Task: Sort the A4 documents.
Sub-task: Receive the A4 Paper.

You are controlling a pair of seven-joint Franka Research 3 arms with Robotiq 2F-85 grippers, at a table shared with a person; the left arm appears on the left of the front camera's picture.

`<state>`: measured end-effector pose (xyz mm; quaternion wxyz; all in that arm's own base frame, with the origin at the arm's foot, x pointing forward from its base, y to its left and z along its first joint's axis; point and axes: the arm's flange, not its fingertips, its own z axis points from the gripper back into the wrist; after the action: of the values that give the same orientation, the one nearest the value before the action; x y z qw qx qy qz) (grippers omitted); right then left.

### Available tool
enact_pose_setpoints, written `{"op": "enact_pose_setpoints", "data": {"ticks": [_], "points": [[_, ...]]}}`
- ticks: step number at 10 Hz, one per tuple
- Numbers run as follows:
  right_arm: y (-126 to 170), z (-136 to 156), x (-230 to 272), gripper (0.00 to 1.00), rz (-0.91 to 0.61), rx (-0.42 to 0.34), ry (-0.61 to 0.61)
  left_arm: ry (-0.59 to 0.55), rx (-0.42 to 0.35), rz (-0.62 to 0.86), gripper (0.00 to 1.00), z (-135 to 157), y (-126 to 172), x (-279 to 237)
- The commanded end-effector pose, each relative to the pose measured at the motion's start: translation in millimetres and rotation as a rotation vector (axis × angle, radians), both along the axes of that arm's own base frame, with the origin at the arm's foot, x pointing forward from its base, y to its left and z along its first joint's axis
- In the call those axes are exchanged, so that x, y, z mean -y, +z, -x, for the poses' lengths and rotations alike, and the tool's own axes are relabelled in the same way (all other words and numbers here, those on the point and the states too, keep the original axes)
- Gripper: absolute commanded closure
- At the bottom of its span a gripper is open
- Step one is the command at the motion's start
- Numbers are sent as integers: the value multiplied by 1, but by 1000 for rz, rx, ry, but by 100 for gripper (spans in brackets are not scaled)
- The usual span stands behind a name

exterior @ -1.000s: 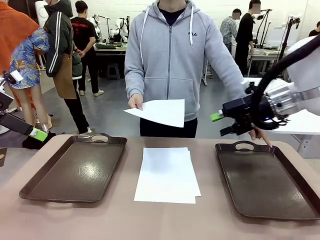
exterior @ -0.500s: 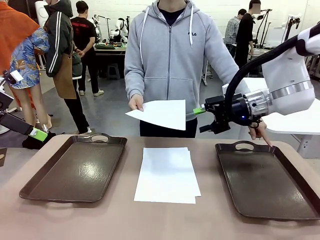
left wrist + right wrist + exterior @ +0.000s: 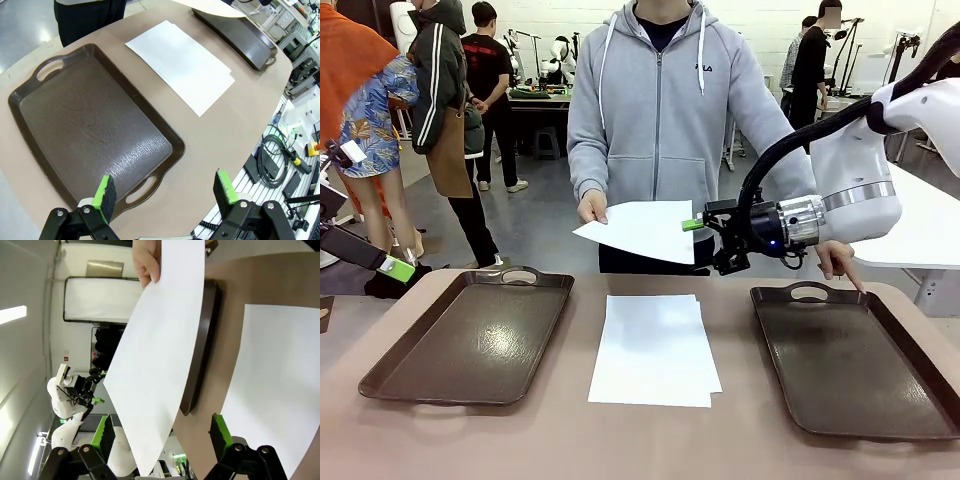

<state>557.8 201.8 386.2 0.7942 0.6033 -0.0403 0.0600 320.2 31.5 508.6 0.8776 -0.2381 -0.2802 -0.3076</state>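
— Sheets: where are they?
— Stack (image 3: 654, 348) lies flat on the table (image 3: 650, 440), between the left tray (image 3: 470, 340) and the right tray (image 3: 850, 360), well apart from both grippers. Left gripper (image 3: 165, 195) hangs over the left tray's edge, spread wide and empty.
— Farther off?
— One sheet (image 3: 640, 230) is in the air, a hand (image 3: 590, 207) pinching its far corner. Right gripper (image 3: 708, 245) is spread wide at the opposite edge. That edge runs between the fingers (image 3: 105, 432), unclamped.

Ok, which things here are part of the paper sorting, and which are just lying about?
Part of the job:
- held sheet
- stack of sheets
- left tray
- right tray
- open right end effector

Just lying about:
- cables beside the table
- people in the background
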Motion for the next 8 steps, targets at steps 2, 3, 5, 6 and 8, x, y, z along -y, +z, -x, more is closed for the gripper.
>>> {"op": "enact_pose_setpoints", "data": {"ticks": [2,3,5,6,8], "points": [[2,-20,-9,0,-74,-21,-75,-14,9,15,0,0,-1,-2],[1,-27,-8,0,-87,-33,-104,-14,9,15,0,0,-1,-2],[-2,-37,-6,0,-99,-60,-147,-14,9,15,0,0,-1,-2],[-5,-39,-10,0,-97,-72,-148,-14,9,15,0,0,-1,-2],[-9,-38,-16,0,-105,-88,-147,-14,9,15,0,0,-1,-2]]}}
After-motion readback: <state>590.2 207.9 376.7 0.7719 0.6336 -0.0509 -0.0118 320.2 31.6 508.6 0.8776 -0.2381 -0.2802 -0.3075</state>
